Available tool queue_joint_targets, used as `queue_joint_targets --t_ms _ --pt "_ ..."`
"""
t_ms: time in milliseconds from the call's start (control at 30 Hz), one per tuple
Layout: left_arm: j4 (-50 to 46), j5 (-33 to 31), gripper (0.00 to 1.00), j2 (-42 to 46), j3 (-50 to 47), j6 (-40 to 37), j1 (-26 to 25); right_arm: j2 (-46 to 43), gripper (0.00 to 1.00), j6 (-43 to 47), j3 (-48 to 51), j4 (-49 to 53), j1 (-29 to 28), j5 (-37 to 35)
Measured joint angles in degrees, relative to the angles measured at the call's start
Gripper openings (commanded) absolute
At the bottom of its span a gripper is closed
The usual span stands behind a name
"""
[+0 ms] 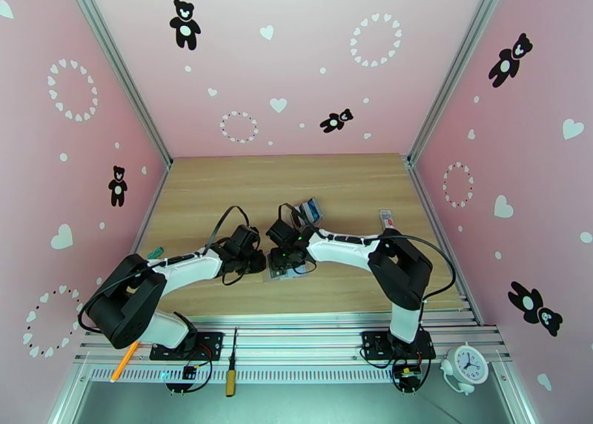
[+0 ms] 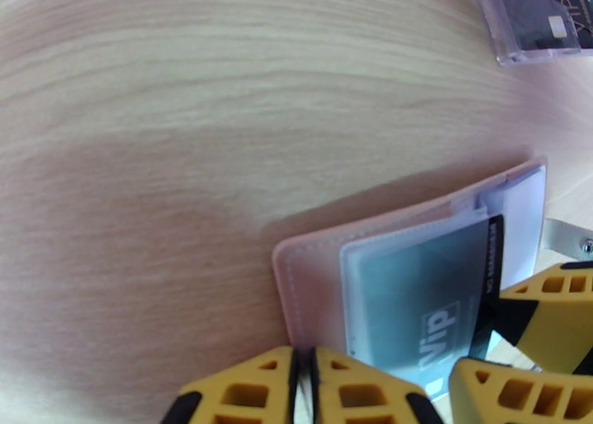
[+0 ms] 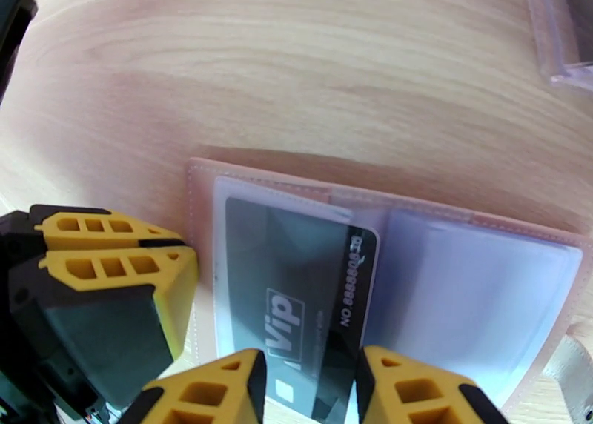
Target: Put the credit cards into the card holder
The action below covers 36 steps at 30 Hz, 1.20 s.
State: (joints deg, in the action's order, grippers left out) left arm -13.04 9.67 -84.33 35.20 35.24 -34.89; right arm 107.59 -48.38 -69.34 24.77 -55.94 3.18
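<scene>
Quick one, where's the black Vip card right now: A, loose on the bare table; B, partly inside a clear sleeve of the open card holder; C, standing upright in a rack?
B: the Vip card lies under the clear sleeve of the card holder, one end sticking out.

The tan-pink card holder (image 3: 200,218) lies open flat, a black VIP credit card (image 3: 296,299) partly in its sleeve.

Pale wooden desk (image 1: 222,184); behind and beside it, pink walls (image 1: 311,62) with black bears (image 1: 184,24), white hearts (image 1: 278,104).
</scene>
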Motion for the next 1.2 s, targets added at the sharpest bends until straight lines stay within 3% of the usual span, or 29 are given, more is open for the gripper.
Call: queue_joint_targets --t_ms 400,533,967,1200 --pt "-0.2 0.2 0.16 0.8 -0.7 0.7 -0.2 1.7 0.37 0.3 -0.8 -0.1 -0.3 1.7" --pt "-1.1 0.2 0.25 1.3 -0.7 1.0 -0.2 1.8 0.37 0.2 -0.8 -0.5 -0.5 3.0" --pt "-7.6 -1.9 0.28 0.5 2.6 0.2 -0.4 2.6 0.38 0.6 -2.2 0.3 -0.8 3.5" --pt "-12.6 -4.4 0.37 0.8 5.4 -1.2 -0.4 0.4 0.39 2.3 -1.9 -0.1 0.2 3.5"
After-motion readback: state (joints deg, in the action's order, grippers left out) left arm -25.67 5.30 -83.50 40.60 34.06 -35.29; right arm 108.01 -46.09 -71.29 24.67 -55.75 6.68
